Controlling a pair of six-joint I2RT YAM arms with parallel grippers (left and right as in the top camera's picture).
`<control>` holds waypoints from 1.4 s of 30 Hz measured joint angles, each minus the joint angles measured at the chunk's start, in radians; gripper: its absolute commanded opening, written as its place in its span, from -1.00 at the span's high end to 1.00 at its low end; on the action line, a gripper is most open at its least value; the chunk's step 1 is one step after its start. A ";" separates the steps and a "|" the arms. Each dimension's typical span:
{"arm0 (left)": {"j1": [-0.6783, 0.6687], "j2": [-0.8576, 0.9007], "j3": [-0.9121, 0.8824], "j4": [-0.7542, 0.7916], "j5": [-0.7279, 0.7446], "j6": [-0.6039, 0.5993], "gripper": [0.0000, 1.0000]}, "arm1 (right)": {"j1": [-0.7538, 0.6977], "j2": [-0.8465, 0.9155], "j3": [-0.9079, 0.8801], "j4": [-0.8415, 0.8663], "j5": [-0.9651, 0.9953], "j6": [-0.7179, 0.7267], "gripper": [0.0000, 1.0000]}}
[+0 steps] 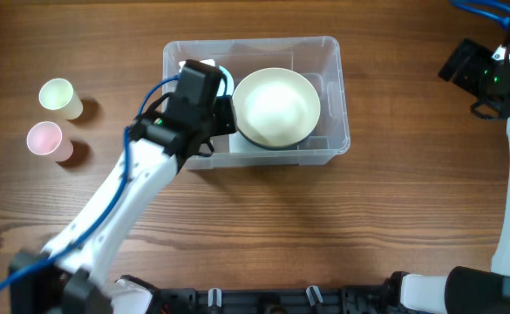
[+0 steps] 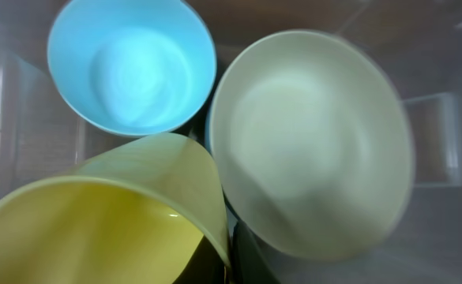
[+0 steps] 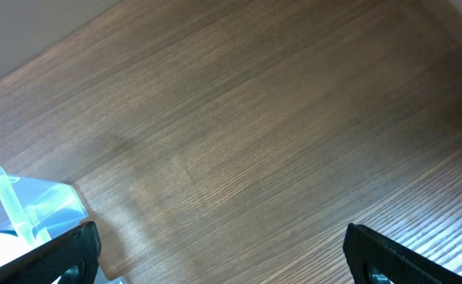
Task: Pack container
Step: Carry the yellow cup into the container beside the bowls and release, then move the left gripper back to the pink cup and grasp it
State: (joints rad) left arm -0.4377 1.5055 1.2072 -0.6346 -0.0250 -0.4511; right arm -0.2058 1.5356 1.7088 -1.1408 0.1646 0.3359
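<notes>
The clear container [image 1: 333, 96] stands at the middle of the table. A cream bowl [image 1: 276, 106] leans tilted in its right half, and the rim of a light blue bowl [image 1: 225, 75] shows at its back left. My left gripper [image 1: 222, 115] is over the container's left half. In the left wrist view its fingers [image 2: 232, 270] are shut on the wall of a yellow cup [image 2: 112, 213], which is held up in front of the blue bowl [image 2: 132, 67] and the cream bowl [image 2: 309, 142]. My right gripper [image 1: 481, 74] is open and empty at the far right, and its fingers [image 3: 223, 260] hover over bare wood.
A pale yellow cup [image 1: 60, 96] and a pink cup [image 1: 47, 139] stand on the table at the far left. A corner of the container [image 3: 25, 205] shows at the left edge of the right wrist view.
</notes>
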 measured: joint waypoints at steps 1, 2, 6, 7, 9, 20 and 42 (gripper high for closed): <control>0.000 0.037 0.000 0.008 -0.006 0.000 0.92 | 0.000 0.000 0.000 0.001 0.000 0.000 -1.00; 0.000 0.059 0.000 0.011 -0.010 0.000 0.92 | 0.000 0.000 0.000 0.000 0.000 0.000 -1.00; 0.000 0.137 0.000 0.023 -0.023 0.000 0.92 | 0.000 0.000 0.000 0.000 0.000 0.000 -0.99; 0.000 0.154 0.000 0.028 -0.025 0.000 0.92 | 0.000 0.000 0.000 0.000 0.000 0.000 -0.99; 0.000 0.174 0.000 0.029 -0.031 0.000 0.92 | 0.000 0.000 0.000 0.000 0.000 0.000 -0.99; 0.000 0.185 0.000 0.030 -0.035 -0.003 0.28 | 0.000 0.000 0.000 0.000 0.000 0.000 -1.00; 0.229 -0.087 0.094 -0.157 -0.167 0.044 0.23 | 0.000 0.000 0.000 0.000 0.000 0.000 -0.99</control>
State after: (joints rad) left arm -0.2092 1.4189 1.3010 -0.7918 -0.1917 -0.4068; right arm -0.2058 1.5356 1.7088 -1.1404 0.1646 0.3359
